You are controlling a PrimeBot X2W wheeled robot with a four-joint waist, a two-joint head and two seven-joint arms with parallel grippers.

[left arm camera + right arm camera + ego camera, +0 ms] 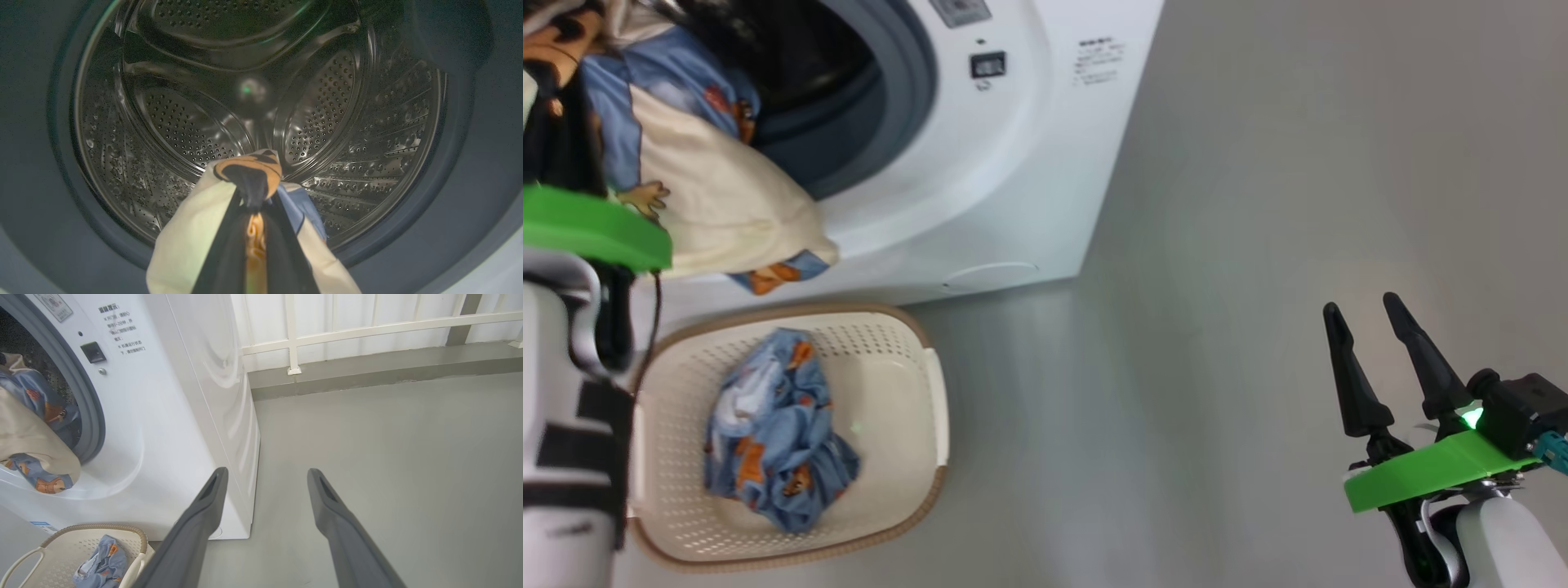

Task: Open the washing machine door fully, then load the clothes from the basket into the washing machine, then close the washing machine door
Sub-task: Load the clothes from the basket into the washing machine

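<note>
Head view: the washing machine (1013,163), a big white front-loader, takes up ten to twelve o'clock, its round mouth uncovered and ringed by the grey rubber ring (915,90); bare grey floor (1217,327) runs from one to five o'clock.

Left wrist view: the perforated steel drum (261,102) lies dead ahead at twelve o'clock, with nothing lying in the part that shows.

The basket (931,392), cream plastic with a brown rim, sits on the floor at seven o'clock in the head view, just in front of the machine.

The cream garment (727,204), with blue cartoon-printed parts, hangs at ten o'clock across the lower lip of the mouth; its long axis runs from the pinched end at the mouth down toward the basket, so most of the cloth is outside the drum.

The light blue garment (776,433) lies crumpled in the basket.

The left gripper (255,204) is clenched on a fold of the cream garment, fingers aimed straight into the drum; judged from this, the next move is a push forward at twelve o'clock, deep enough to carry the trailing cloth over the lip.

The right gripper (1361,304) hangs at four o'clock, jaws spread and holding nothing, well apart from machine and basket; the left arm is the nearer to both.
</note>
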